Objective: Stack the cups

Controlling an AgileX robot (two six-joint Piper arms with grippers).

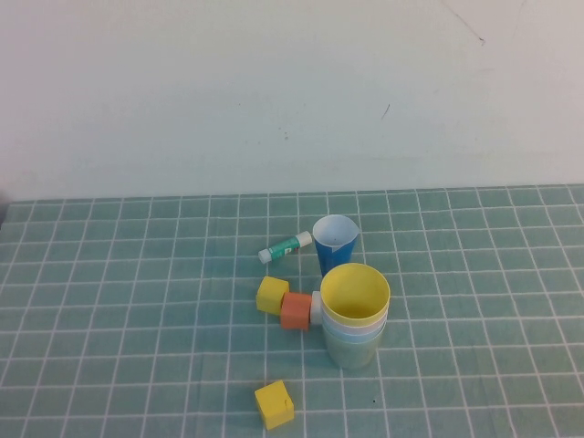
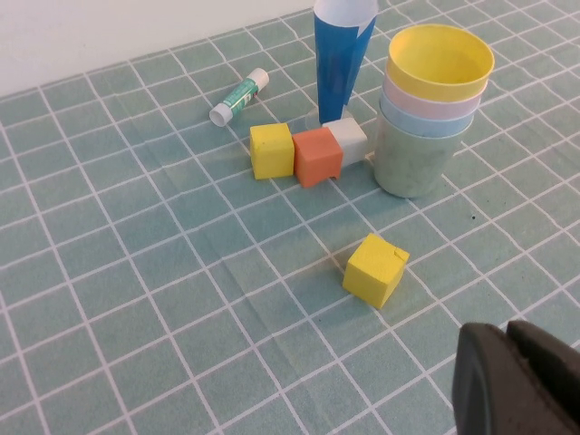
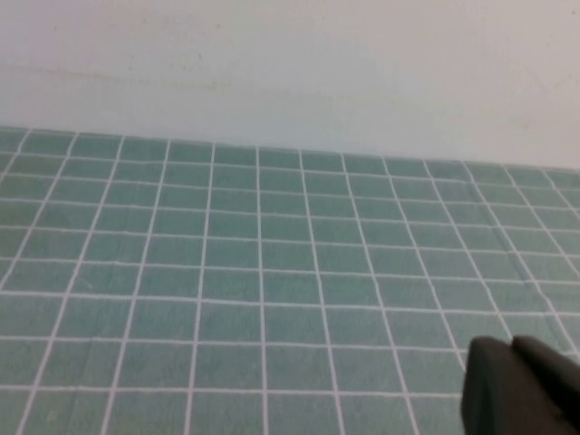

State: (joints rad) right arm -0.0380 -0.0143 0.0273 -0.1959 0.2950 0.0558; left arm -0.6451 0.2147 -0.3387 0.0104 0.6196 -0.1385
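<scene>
The cups stand nested in one upright stack [image 1: 355,315] near the table's middle: yellow on top, then pink, light blue, and green at the bottom. The stack also shows in the left wrist view [image 2: 426,109]. Neither arm shows in the high view. My left gripper [image 2: 507,362] is shut and empty, high over the mat, well short of the stack. My right gripper [image 3: 512,358] is shut and empty over bare mat, with no cup in its view.
A dark blue cone cup [image 1: 335,243] stands just behind the stack. A glue stick [image 1: 286,246] lies behind and left. A yellow block [image 1: 272,295], an orange block [image 1: 296,310] and a white block [image 2: 347,140] sit in a row touching the stack's left side. Another yellow block [image 1: 275,404] lies near the front.
</scene>
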